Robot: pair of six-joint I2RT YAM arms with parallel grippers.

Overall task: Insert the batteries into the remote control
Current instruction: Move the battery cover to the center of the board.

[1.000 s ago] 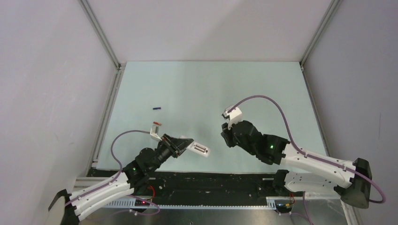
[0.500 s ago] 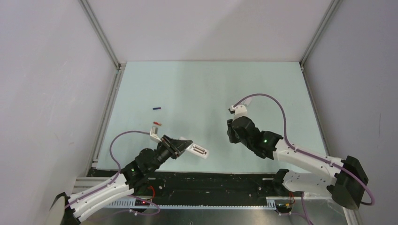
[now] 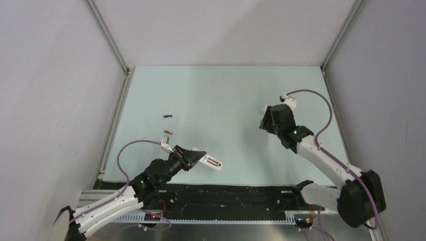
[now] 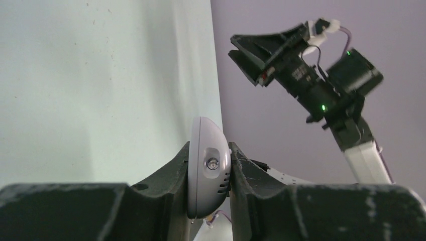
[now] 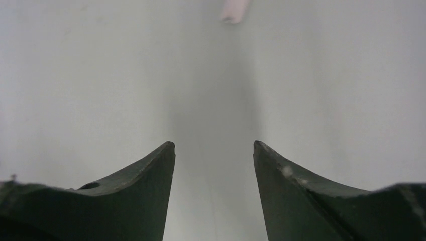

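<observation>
The white remote control hangs just above the table's near edge, with my left gripper shut on one end; a dark recess shows on its upper face. In the left wrist view the remote control sits end-on, pinched between both fingers. Two batteries lie on the table to the left, the dark blue one farther back and the red-orange one nearer. My right gripper hovers over the table's right half, far from the remote. Its fingers stand open with nothing between them.
The pale green table is walled on three sides, with metal frame posts at the back corners. The right arm shows in the left wrist view against the wall. A small pale blurred shape lies ahead of the right gripper.
The right arm has swung away to the right and back from the remote, and its jaws have opened wider. The left arm and the remote have not moved.
</observation>
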